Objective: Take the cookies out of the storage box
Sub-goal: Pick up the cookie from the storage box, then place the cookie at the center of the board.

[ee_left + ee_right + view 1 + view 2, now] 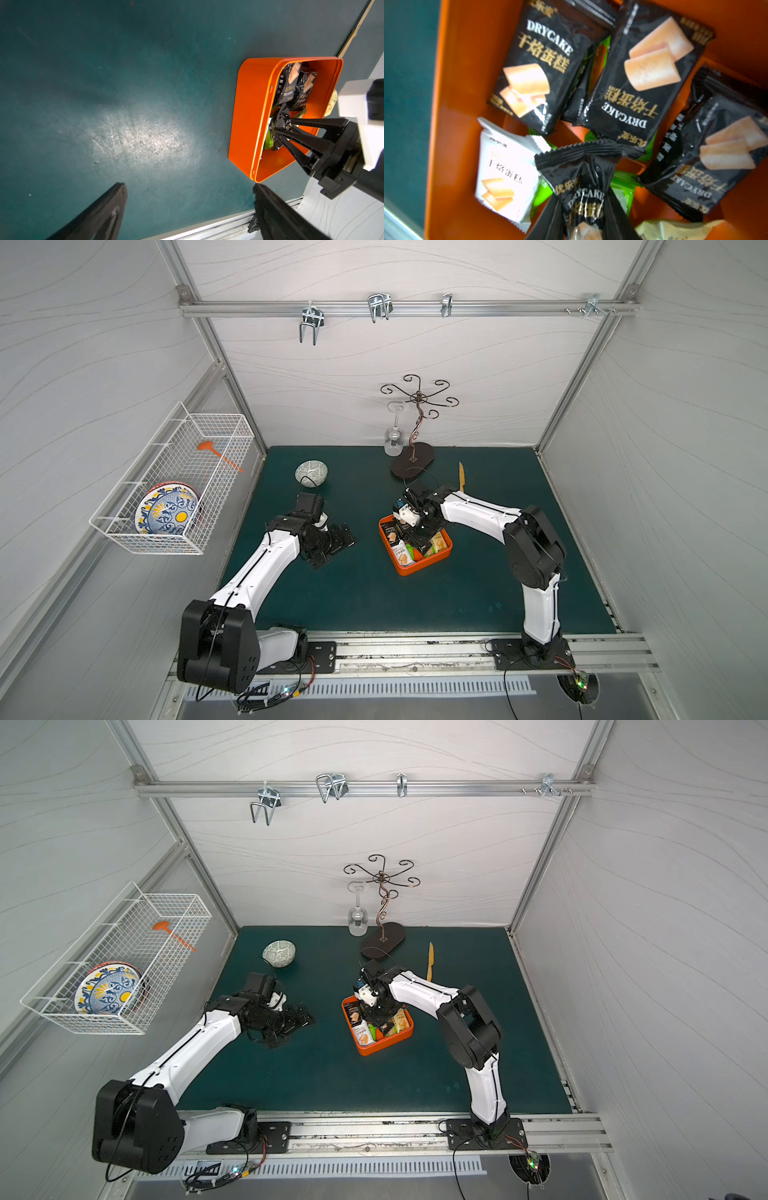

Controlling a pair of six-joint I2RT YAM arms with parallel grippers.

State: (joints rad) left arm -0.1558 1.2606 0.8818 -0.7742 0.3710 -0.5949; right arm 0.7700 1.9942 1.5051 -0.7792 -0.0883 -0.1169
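Storage box: the orange storage box (415, 570) sits flat at about the middle of the dark green surface (353, 593), well in from every edge.
Cookies: most of the cookies (542, 62) seen here lie inside the box in a loose, overlapping heap. Black ones are on top, a white packet (502, 172) is next to one wall, green packets (623, 182) show underneath, and a pale yellow packet (675, 228) is just beside the right fingers.
Right hand: the right hand (278, 127) reaches down into the box from above, its arm coming in from the right-edge side.
Right hand state: the fingers are drawn together on one black packet (581, 176), clamped on its body so that the wrapper puckers and its crimped end fans out past the fingertips.
Held packet versus the rest: it stands up at the fingertips, over the green packets and between the white one and the other black ones. Whether it is clear of those below cannot be told.
Left hand: the left hand (189, 187) hangs over bare surface on the left-edge side of the box, apart from it and facing it.
Left hand state: fingers spread wide, nothing between them.
Elsewhere: a patterned bowl (311, 472) is toward the far left corner.
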